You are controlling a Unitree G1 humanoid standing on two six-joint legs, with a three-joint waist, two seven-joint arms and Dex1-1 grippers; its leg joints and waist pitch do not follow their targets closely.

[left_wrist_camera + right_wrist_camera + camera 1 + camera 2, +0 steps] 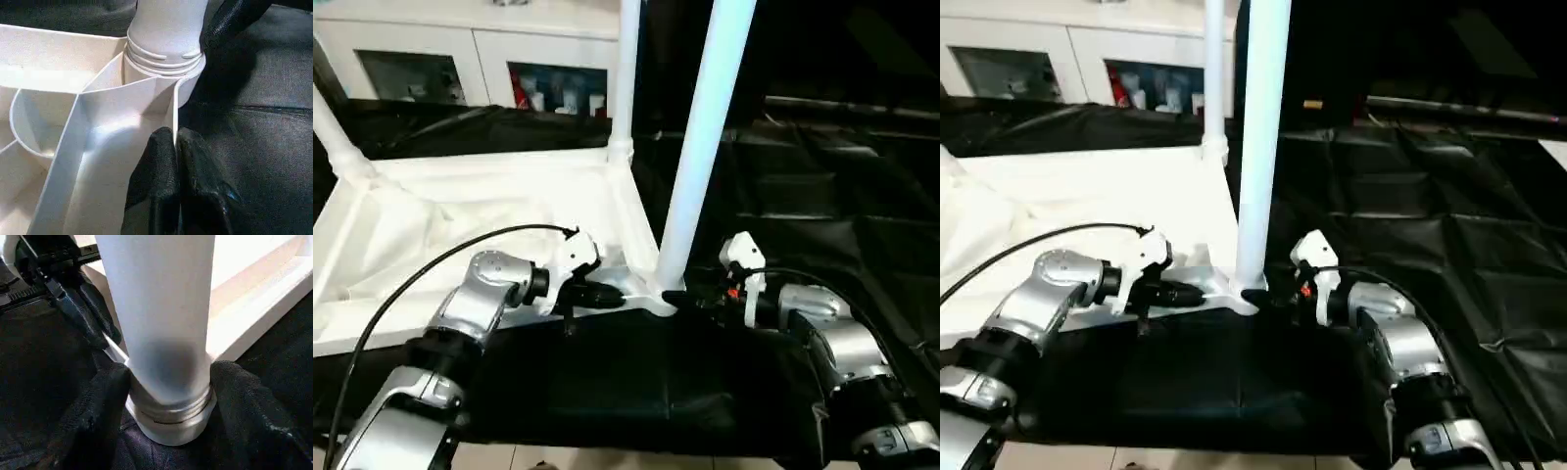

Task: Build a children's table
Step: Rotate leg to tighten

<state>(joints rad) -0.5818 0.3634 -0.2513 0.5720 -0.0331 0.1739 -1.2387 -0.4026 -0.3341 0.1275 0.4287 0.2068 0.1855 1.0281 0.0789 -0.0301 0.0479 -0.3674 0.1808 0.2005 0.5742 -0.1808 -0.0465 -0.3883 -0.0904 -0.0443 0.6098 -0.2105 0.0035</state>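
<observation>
The white tabletop (pixel 460 225) lies upside down on the black-draped table, ribbed underside up. Its near right corner socket (pixel 164 63) holds a tall white leg (pixel 705 137) standing upright. A second leg (pixel 626 78) rises from the far right corner and a third (pixel 333 127) from the far left corner. My left gripper (pixel 607 292) is shut on the tabletop's thin rim wall (pixel 174 112) just beside that near socket. My right gripper (pixel 680 297) is shut on the near leg's base (pixel 168 377), one black finger (pixel 105 401) on each side of its ringed collar.
The black cloth (pixel 803 196) spreads wide to the right of the tabletop and along the near edge. A white glass-door cabinet (pixel 460 59) stands behind. A black cable (pixel 421 274) loops over my left forearm. Light floor (pixel 607 460) shows past the table's front edge.
</observation>
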